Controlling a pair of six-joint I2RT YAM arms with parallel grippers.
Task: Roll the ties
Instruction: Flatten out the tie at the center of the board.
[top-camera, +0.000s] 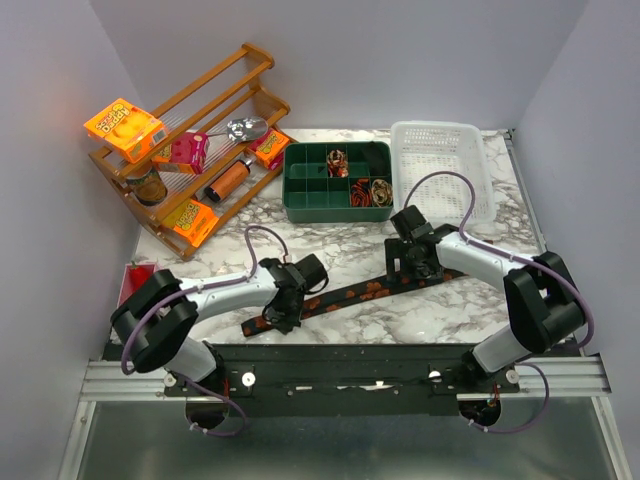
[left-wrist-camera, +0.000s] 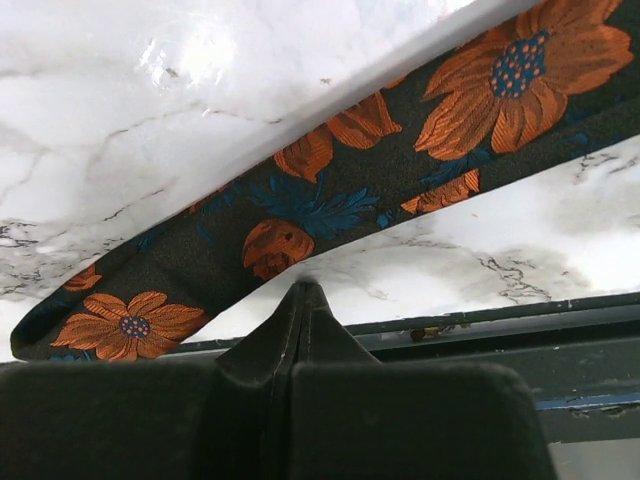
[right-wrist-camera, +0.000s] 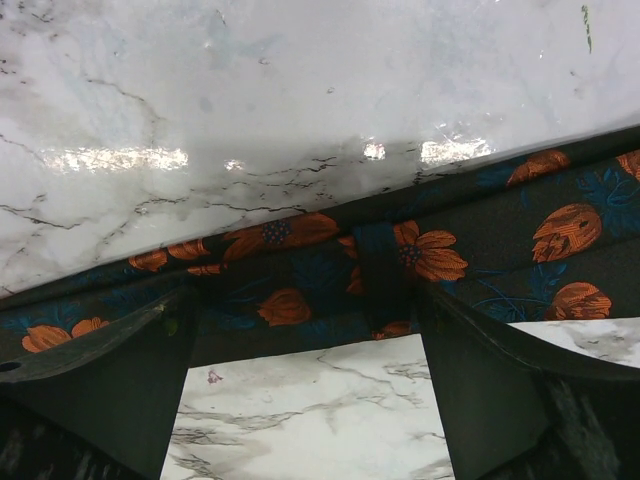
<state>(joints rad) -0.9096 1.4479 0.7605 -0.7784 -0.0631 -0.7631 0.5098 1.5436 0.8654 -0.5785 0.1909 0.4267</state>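
— Where is the tie lying at this moment?
— The tie (top-camera: 365, 292) is lying flat and unrolled on the marble surface (top-camera: 350, 250). It is running slantwise from the near left to the far right, just in front of the two arms.
— What is the left claw doing?
— The left claw (top-camera: 278, 318) is standing over the left end of the tie. In its wrist view the two fingers are pressing together into one point, so it is closed. This point is sitting right at the near edge of the fabric. Whether it is touching the edge, I cannot tell.
— Is the right claw holding the other end?
— No. The right claw (right-wrist-camera: 305, 300) is hanging low over the right end with its fingers (right-wrist-camera: 100, 380) spread well apart. The flowered fabric is passing under the gap between them, and the claw is gripping nothing.
— Are other ties showing somewhere?
— Yes. Some rolled ties (top-camera: 381, 188) are sitting as small coils in compartments of the green tray (top-camera: 320, 212), on the far side of the surface. The white basket (top-camera: 470, 170) is standing just beside this tray, on its right.
— And on the left?
— A wooden rack (top-camera: 255, 58) is standing at the far left. It is carrying orange snack packets (top-camera: 124, 128) and some other small things.
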